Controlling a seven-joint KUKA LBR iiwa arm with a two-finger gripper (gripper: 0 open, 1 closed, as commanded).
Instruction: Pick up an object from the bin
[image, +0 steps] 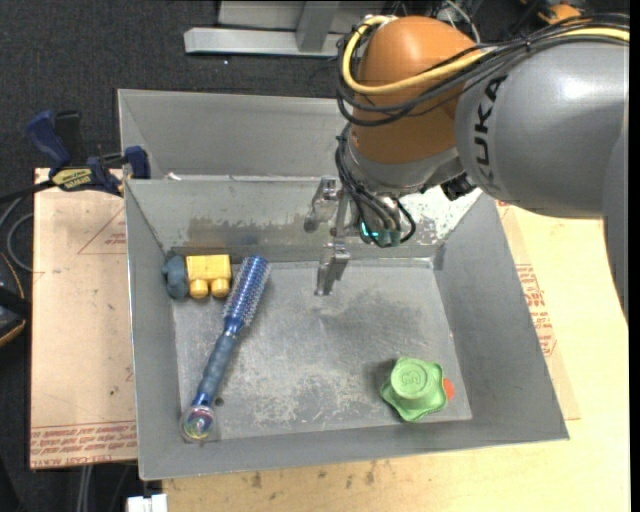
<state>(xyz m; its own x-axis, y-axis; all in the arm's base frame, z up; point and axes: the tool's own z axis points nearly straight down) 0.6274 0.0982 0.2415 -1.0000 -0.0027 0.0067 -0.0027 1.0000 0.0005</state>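
From the overhead camera I see the arm reaching in from the right, its orange wrist cover above the back of the grey bin (150, 300). The gripper (326, 284) hangs over bare floor close to the back wall, about midway across. I cannot tell whether it is released or clenched.

The nearest thing is a blue hairbrush (232, 335) to the gripper's left. It lies slanted, with its bristled head up near the back wall and its handle running down toward the front left corner. Just left of the brush head sits a yellow toy block (208, 275), with a blue-grey lump (177, 278) touching its left side. A green ridged cap (413, 388) lies well apart in the front right corner.
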